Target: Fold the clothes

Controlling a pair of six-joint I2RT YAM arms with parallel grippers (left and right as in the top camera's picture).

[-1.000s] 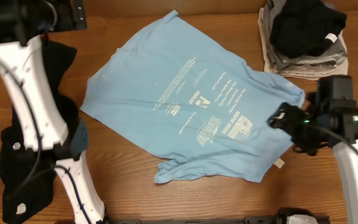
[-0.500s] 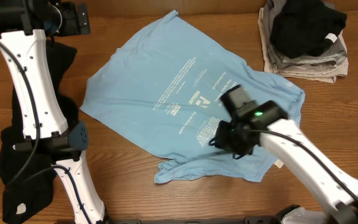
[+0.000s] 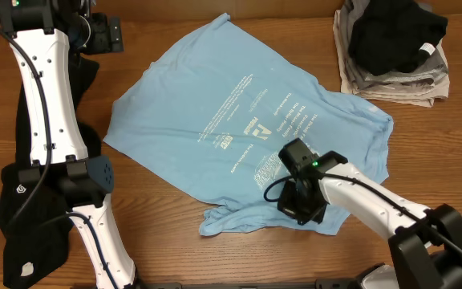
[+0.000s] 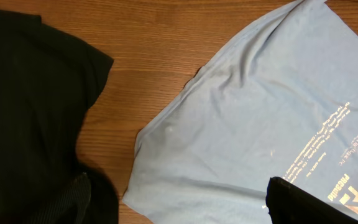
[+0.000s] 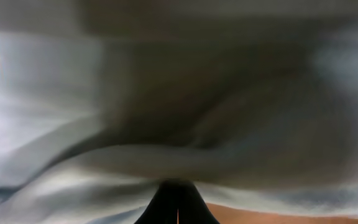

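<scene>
Well, the light blue T-shirt (image 3: 231, 112) lies opened out flat in the middle of the counter (image 3: 175, 241), print side up, turned at a slant, and its lower edge is a little crumpled. I think it is spread like this so that one edge can be lifted and laid over the rest. The right tool (image 3: 299, 207) is down on the cloth near that crumpled lower edge, just under the printed lettering. Its jaws are closed together, and in the right wrist view blurred blue folds run toward the tips, so I judge that it pinches a thin layer of the shirt to pull it straight. The left tool (image 3: 107, 34) hangs high over the far left corner, beside the upper left edge of the shirt and apart from it. It stands wide open. Probably it waits there to keep clear. A black garment (image 3: 10, 205) lies along the left side, partly under the left arm, and a pile of folded clothes (image 3: 387, 80) sits in the far right corner, well apart from the shirt.
</scene>
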